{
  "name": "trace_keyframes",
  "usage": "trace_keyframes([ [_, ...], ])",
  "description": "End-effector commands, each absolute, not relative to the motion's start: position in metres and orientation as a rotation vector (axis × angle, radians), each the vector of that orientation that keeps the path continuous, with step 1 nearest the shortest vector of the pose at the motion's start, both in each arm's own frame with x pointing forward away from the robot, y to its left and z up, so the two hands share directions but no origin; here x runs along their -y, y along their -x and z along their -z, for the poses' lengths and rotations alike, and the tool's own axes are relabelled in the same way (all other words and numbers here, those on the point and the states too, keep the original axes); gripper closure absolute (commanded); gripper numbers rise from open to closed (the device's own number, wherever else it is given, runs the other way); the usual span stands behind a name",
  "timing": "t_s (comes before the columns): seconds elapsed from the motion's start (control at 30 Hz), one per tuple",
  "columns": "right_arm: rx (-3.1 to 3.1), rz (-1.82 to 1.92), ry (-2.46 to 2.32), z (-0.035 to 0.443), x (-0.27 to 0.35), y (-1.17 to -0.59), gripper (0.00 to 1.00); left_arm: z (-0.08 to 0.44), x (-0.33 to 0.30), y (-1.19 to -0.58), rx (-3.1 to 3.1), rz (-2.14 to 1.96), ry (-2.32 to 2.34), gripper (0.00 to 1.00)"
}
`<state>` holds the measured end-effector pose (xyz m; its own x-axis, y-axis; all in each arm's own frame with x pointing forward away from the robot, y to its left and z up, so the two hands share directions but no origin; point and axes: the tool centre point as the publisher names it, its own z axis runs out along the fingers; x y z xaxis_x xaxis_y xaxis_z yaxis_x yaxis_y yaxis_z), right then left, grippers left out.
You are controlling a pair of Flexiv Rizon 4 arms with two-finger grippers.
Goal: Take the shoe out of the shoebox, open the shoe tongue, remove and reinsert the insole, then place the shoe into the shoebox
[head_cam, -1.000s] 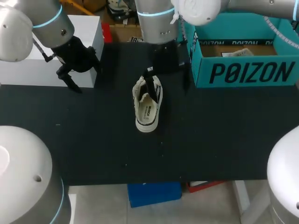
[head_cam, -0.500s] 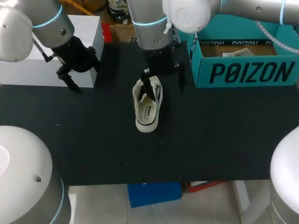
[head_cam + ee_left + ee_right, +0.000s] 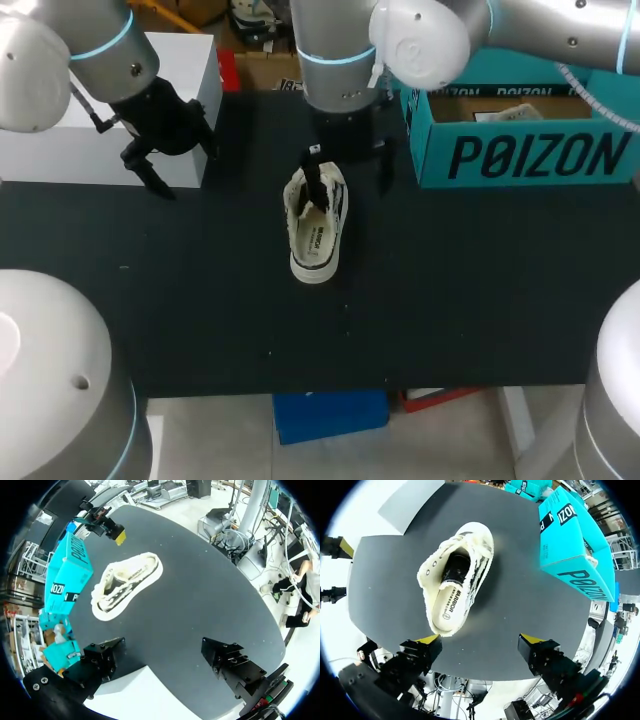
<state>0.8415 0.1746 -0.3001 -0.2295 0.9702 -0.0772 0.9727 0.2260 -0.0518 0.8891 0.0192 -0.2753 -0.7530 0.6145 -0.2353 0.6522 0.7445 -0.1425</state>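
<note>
On black table: white shoe (image 3: pixel 317 226), fuzzy lining, black tongue, insole showing.

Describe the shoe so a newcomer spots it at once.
On the black table, a teal shoebox stands far right and a white box far left. Between them, mid-table, lies the shoe: a cream low-top, black tongue, the only non-box item.

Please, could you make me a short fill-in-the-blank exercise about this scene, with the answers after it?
1. The shoe lies on the black ___, outside the shoebox.
2. The right tool, near the shoe, has its fingers ___.
3. The left tool holds ___.
4. The box beside the left tool is ___ in colour.

Answers: table; open; nothing; white.
</note>
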Motion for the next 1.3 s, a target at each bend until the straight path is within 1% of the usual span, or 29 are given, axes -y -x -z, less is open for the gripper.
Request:
trace_keyframes([
  [0.03,-2.446,0.102,-1.938,0.3,-0.169,-0.838,0.0,0.276,-0.02,-0.888,-2.768,0.319,-1.015,0.0],
  [0.27,-2.446,0.102,-1.938,0.3,-0.169,-0.838,0.0,0.276,-0.02,-0.888,-2.768,0.319,-1.015,0.0],
  [0.4,-2.416,0.153,-1.898,0.308,-0.172,-0.845,0.0,0.276,-0.02,-0.888,-2.768,0.319,-1.015,0.0],
  [0.93,-2.346,0.148,-1.912,0.344,-0.17,-0.876,0.0,0.276,-0.02,-0.888,-2.768,0.319,-1.015,0.0],
  [1.3,-2.32,0.134,-1.917,0.356,-0.161,-0.893,0.0,0.276,-0.02,-0.888,-2.768,0.319,-1.015,0.0],
])
